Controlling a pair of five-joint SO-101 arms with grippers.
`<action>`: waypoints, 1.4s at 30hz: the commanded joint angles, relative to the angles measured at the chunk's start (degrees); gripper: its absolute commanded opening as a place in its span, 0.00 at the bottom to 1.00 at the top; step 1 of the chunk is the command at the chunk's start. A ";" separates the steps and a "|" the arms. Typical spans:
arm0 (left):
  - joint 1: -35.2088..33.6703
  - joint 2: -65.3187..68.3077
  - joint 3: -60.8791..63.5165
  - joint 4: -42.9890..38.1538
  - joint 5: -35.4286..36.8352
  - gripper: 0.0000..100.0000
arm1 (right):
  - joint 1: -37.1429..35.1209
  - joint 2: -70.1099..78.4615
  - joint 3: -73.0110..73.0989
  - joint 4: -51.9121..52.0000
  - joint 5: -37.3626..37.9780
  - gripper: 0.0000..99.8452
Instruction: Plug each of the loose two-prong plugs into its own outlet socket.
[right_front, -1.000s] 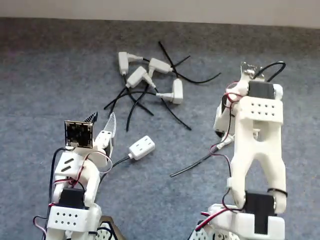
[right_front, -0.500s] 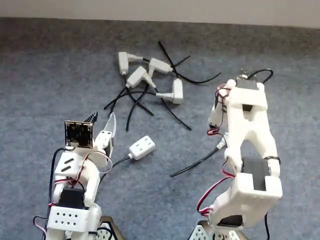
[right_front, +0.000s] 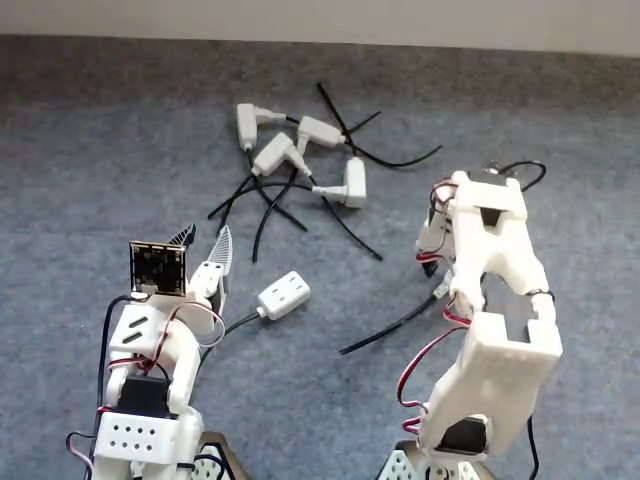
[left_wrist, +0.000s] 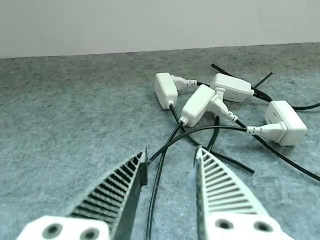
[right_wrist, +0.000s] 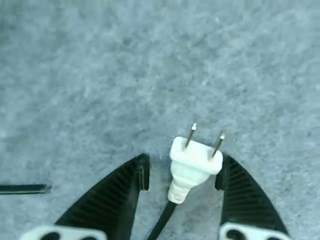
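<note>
A white two-prong plug (right_wrist: 194, 161) lies on the grey carpet, prongs pointing away from the wrist, its black cord trailing back. My right gripper (right_wrist: 182, 172) is open and straddles it, with the plug close to one finger. In the high view the right arm (right_front: 490, 250) is folded down over that spot, and the plug's black cord (right_front: 385, 330) runs out from under it. Several white outlet sockets (right_front: 275, 153) on black cords lie clustered at the far centre. My left gripper (left_wrist: 171, 157) is open and empty, short of the sockets (left_wrist: 197, 104). Another white socket block (right_front: 283, 295) lies beside the left gripper (right_front: 207, 235).
Black cords (right_front: 270, 200) cross each other between the socket cluster and the left arm. One socket (left_wrist: 285, 122) lies apart from the rest with its slots showing. Grey carpet covers the table up to a pale wall edge at the back.
The right arm has swung toward the centre and folded lower over the carpet. The left arm and the sockets have not moved.
</note>
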 joint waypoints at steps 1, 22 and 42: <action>-0.75 -0.84 1.27 0.09 0.35 0.16 | 2.86 -0.48 -3.12 -2.59 -0.70 0.22; -0.66 -0.84 1.27 0.09 0.35 0.16 | -0.75 -0.75 -4.44 2.95 -2.11 0.15; -0.66 -0.84 1.27 0.09 0.35 0.16 | -5.93 -0.84 -4.70 7.34 1.49 0.26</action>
